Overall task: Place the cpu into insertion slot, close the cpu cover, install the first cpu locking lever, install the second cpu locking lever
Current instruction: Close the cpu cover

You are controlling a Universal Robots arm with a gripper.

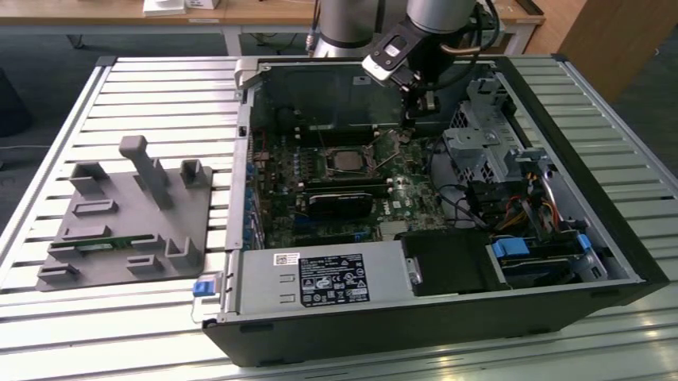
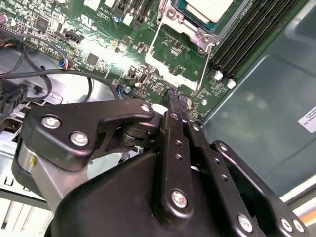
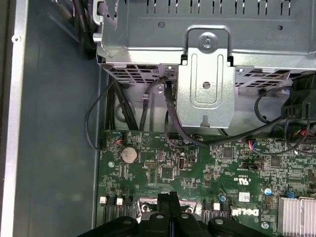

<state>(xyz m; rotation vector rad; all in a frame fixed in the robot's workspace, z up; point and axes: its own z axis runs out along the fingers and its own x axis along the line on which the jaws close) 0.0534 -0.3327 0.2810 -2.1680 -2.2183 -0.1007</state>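
Slatted metal desk [image 1: 127,87] w/ an open black PC case [image 1: 424,341] lying on its side; a grey parts fixture [image 1: 106,230] sits beside it on the exterior view's left. Inside the case: green motherboard [image 1: 408,190], w/ a silver drive cage [image 1: 482,151] toward the exterior view's right. My arm reaches in over the far wall, and my tool [image 1: 408,131] hangs low over the board, near the insertion slot [image 2: 174,14]. Progress, as I judge it: step 1 looks done, since the cpu [image 2: 205,7] lies pale and flat inside the slot. The cpu cover [image 2: 170,75] is not yet closed; its silver frame is swung away from the chip, w/ green board showing thru the cut-out. A thin wire locking lever [image 2: 206,66] runs alongside the frame, unlatched as far as I can see; I can't pick out the 2nd lever. So cover + both levers are left. In both wrist views my tool's two black fingers are pressed together w/ no gap, the tip right at the cover's outer edge; nothing is visibly held, and I can't tell if it touches the metal. Room: the grey case wall [image 2: 266,98] is close on one side, past the black memory slots [image 2: 247,44]; the drive cage and loose black cables [image 3: 98,118] crowd the other side. There's the open cover betw. tip and chip.
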